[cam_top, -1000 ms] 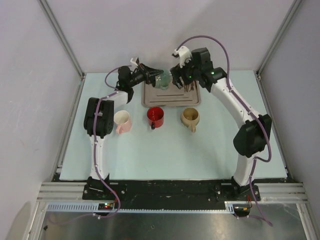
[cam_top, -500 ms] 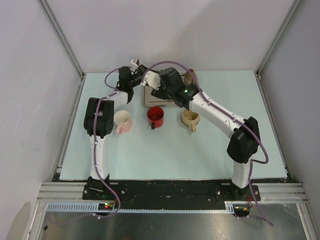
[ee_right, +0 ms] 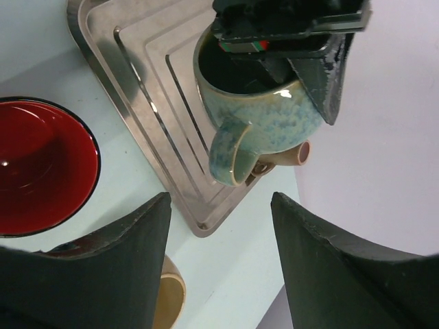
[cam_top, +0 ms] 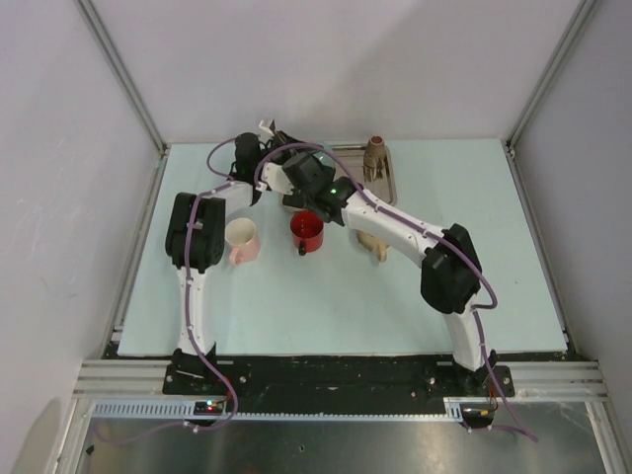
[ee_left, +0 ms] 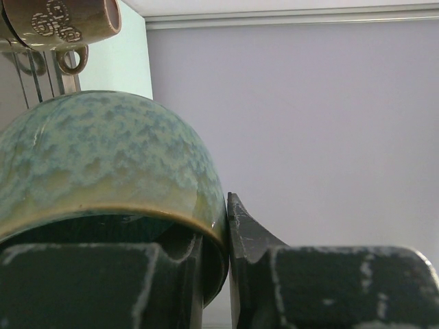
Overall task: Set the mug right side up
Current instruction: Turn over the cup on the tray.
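Observation:
My left gripper [ee_left: 219, 233] is shut on the rim of a green speckled mug [ee_left: 103, 157], with one finger inside and one outside. In the right wrist view the mug [ee_right: 264, 113] hangs tilted above the metal tray [ee_right: 137, 75], its mouth toward the left gripper's fingers [ee_right: 333, 82] and its handle [ee_right: 230, 154] pointing down. My right gripper [ee_right: 221, 197] is open and empty, a short way from the mug's handle side. In the top view the right wrist [cam_top: 308, 176] covers the mug and the tray's left part.
A brown mug [cam_top: 375, 153] stands on the tray's [cam_top: 387, 188] far right corner. In front of the tray stand a pink mug [cam_top: 242, 240], a red mug [cam_top: 307, 230] and a tan mug [cam_top: 373, 240] partly under the right arm.
My right arm has swung left from the tray's right side across the tray, and its wrist now covers the tray's left part. The left gripper has stayed put, holding the green mug.

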`<state>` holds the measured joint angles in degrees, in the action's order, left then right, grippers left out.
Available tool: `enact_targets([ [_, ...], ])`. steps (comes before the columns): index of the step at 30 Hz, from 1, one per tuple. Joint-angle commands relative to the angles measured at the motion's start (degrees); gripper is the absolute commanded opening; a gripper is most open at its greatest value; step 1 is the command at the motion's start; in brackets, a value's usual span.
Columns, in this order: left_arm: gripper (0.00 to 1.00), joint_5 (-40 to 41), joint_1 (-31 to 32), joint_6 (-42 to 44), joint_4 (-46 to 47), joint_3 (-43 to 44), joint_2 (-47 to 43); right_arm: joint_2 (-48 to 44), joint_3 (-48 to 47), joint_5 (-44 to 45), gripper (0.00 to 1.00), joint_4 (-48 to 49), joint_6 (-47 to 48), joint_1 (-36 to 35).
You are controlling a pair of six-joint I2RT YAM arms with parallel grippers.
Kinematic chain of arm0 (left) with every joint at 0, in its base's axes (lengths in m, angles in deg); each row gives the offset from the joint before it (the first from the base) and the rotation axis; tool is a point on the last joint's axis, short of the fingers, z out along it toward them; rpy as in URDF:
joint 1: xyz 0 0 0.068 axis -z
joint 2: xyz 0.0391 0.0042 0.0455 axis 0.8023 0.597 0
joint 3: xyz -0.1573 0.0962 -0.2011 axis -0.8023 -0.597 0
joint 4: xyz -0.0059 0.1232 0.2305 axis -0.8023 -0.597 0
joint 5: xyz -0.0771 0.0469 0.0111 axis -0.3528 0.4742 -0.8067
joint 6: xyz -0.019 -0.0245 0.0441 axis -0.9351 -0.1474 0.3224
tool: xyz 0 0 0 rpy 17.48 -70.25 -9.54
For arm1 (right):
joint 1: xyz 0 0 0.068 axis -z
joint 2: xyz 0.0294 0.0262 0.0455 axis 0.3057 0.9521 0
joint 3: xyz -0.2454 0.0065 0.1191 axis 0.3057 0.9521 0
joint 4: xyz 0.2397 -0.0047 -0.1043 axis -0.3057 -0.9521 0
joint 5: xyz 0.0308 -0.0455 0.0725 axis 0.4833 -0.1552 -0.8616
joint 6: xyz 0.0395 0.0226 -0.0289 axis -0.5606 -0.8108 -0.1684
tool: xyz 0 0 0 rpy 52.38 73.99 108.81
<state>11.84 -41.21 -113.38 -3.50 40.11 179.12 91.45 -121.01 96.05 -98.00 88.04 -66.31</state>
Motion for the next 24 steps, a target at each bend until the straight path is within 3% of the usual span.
enact_targets([
  [1,0.00,0.34,-0.22,0.44,7.03,1.40,-6.36,1.11,-3.20,1.46,0.65,0.15,0.23,-0.42],
  [18,0.00,0.02,-0.43,0.19,7.03,1.35,-7.03,8.36,-4.32,8.15,0.54,7.88,3.40,0.91],
  [24,0.00,-0.07,-0.45,0.15,7.03,1.16,-7.16,9.19,-4.82,9.01,0.43,9.16,3.60,1.62],
])
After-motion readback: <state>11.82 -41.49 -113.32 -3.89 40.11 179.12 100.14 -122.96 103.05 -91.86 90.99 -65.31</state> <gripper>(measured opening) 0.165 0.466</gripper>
